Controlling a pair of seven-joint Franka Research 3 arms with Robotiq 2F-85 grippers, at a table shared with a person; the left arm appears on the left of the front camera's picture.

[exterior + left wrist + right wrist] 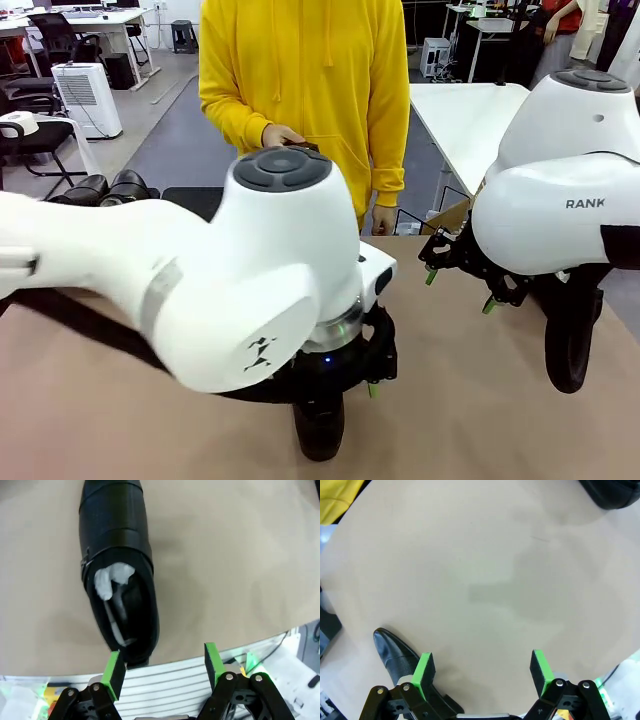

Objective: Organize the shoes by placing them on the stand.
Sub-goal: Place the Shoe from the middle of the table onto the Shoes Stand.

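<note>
Left gripper (162, 661) spread and empty; a paper-stuffed black shoe (120, 575) lies with its heel just beside one green pad, near the tan table (240, 555) edge. Right gripper (482, 664), also spread, hovers over bare tabletop, a second shoe (392, 650) beside one finger. A person (300, 60) in yellow stands at the far edge.

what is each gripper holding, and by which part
Nothing held. The left gripper is open beside one shoe; the right gripper is open beside another shoe.
</note>
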